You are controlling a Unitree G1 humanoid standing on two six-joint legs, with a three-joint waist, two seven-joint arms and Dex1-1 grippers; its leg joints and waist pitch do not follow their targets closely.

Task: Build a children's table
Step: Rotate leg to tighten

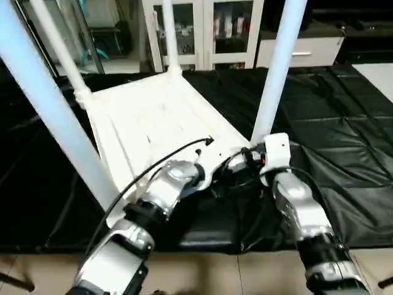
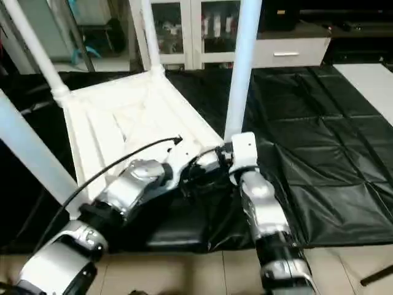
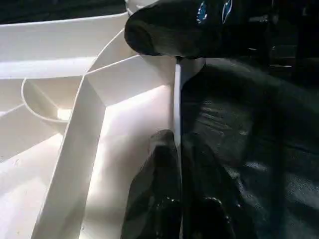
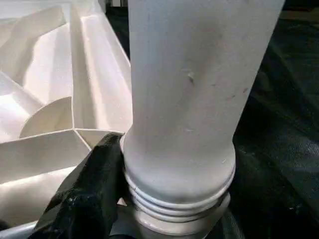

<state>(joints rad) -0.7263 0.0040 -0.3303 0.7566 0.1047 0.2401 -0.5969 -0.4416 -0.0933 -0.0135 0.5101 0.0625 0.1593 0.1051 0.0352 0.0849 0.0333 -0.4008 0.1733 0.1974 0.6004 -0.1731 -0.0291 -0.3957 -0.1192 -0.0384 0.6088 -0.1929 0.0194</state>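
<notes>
The children's table (image 1: pixel 153 123) lies upside down on the black mat (image 1: pixel 331 123), its X-ribbed underside facing up and four white legs standing up from the corner sockets. My left fingers (image 3: pixel 167 164) are pressed together on the thin rim of the top, pinching that edge at the side nearest me. My right fingers (image 4: pixel 92 184) stand spread around the base of the near leg (image 1: pixel 276 67), one black pad touching the tube just above its threaded collar; I cannot tell whether the other pad bears on it.

I judge the whole thing light and stiff, hollow plastic, smooth enough to slip under rubber pads. The rim is thin and would flex if I pulled hard on it, so the ribs beside it or the socket wall give a firmer hold. The leg is best gripped low, close to the socket, where it cannot lever.

Beside the table, away from my right arm, the mat lies open and wrinkled. Beyond the table stand cabinets (image 1: pixel 209 31), well apart. The long legs sweep wide if the top is tipped, and the near leg by my left arm (image 1: pixel 49 104) crosses close to it.
</notes>
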